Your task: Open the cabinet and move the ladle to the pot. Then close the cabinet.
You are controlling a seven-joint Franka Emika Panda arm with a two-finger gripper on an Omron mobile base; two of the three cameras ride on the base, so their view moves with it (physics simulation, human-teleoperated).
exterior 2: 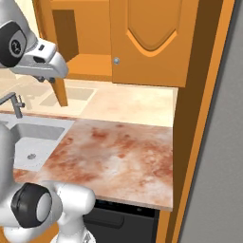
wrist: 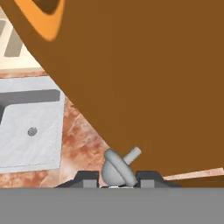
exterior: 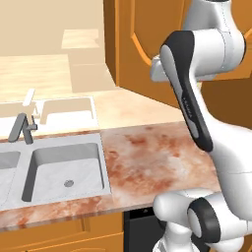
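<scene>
Nearest: dark appliance front (exterior 2: 121, 219) under the bench edge, orange cupboard fronts (exterior: 59, 236) below the sink side.

Bench (exterior: 152, 162): mottled red-brown stone top, bare in the middle. Grey double sink (exterior: 66, 170) set into it to the robot's left, drain visible in the basin, grey faucet (exterior: 22, 129) behind it.

Arm rises over the bench and reaches up toward the wall cabinet (exterior 2: 152, 42).

Hand (wrist: 116, 180): in the hand view the two dark finger tips (wrist: 86, 179) sit either side of a small round silver knob (wrist: 117, 166), close against it. Reads as the hand pinching the knob, fingers nearly together. The knob stands off a brown wooden door face (wrist: 144, 78) that is right up against the camera; part of an arched orange panel shows at the top left corner.

Right base view: the cabinet's left door (exterior 2: 60, 76) is swung out, seen edge-on, with the hand end of the arm at it. Cabinet interior (exterior 2: 88, 61) open behind it, orange shelf floor showing. Right door shut, arched raised panel, its own silver knob (exterior 2: 116, 60) at the lower left corner.

Ladle: cannot tell where it is from these views.

Far back: pale beige wall and counter beyond the sink.
</scene>
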